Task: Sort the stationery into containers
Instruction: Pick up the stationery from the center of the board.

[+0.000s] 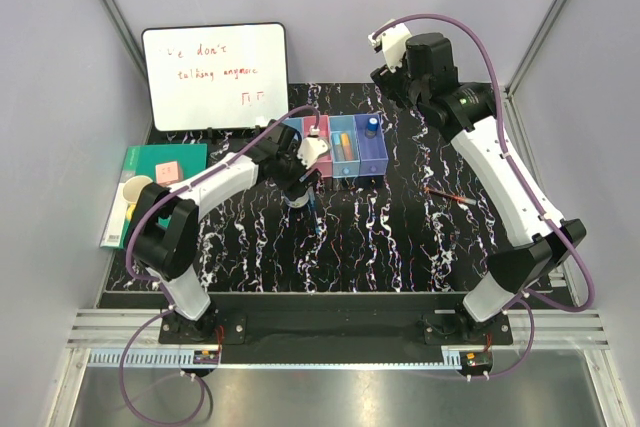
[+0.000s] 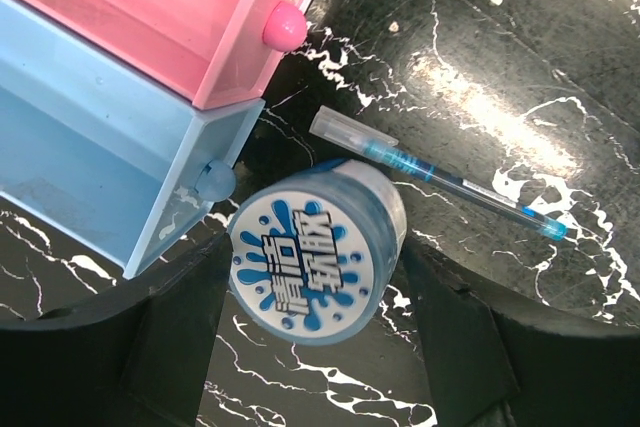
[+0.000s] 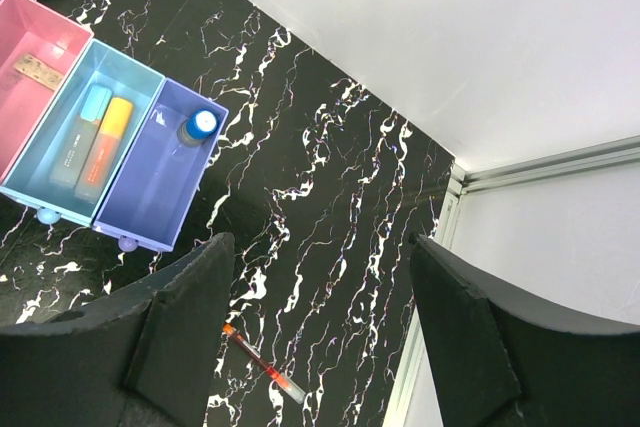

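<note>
We see one tape roll [image 2: 316,264] printed with Chinese characters, standing between our left gripper's [image 2: 318,332] spread fingers, untouched, beside the four bins [image 1: 345,147]. One blue pen [image 2: 440,174] lies just to the right of it. Our right gripper [image 3: 318,337] hangs wide, empty. The whiteboard [image 1: 215,77] reads "don't talking anymore".

1. Plain pale grey walls [image 1: 60,67] enclose the table on three sides.
2. The tabletop [image 1: 400,237] is black with white marbling.
3. A metal rail [image 1: 330,332] runs along the near edge.
</note>
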Tool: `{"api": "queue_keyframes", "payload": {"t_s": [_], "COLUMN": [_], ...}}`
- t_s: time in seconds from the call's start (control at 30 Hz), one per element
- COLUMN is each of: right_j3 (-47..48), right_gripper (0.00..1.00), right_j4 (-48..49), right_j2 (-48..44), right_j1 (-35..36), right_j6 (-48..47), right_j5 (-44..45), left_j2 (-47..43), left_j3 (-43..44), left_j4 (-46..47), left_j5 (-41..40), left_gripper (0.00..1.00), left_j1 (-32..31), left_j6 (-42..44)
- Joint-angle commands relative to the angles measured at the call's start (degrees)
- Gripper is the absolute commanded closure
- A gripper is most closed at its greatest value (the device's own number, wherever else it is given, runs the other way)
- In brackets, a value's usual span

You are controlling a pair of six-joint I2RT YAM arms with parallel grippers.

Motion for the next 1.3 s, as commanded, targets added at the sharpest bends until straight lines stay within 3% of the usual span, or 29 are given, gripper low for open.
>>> {"api": "queue_keyframes", "payload": {"t_s": [0.0, 0.53, 1.27], "right_j3": [0.79, 1.23, 1.5], "right_gripper": [0.23, 0.24, 0.24], "right_j4": [0.33, 0.16, 0.07], "right_j2": [-0.88, -1.14, -0.97], "right_j1": [-0.1, -0.02, -0.02], "right_j6": [-0.56, -0.29, 0.15], "right_j5": [-0.5, -0.59, -0.77], "left_j2": [-1.27, -3.91, 0.13], "left_j3": [0.71, 0.88, -0.26], "left_j4": [-2.22, -1.6, 2.09], "left_j5": [-1.25, -0.45, -3.71], "left_gripper": [0.25, 0.27, 0.25], "left_j1": [-0.18, -2.56, -2.56], "left_j6": [-0.67, 0.12, 4.34]}}
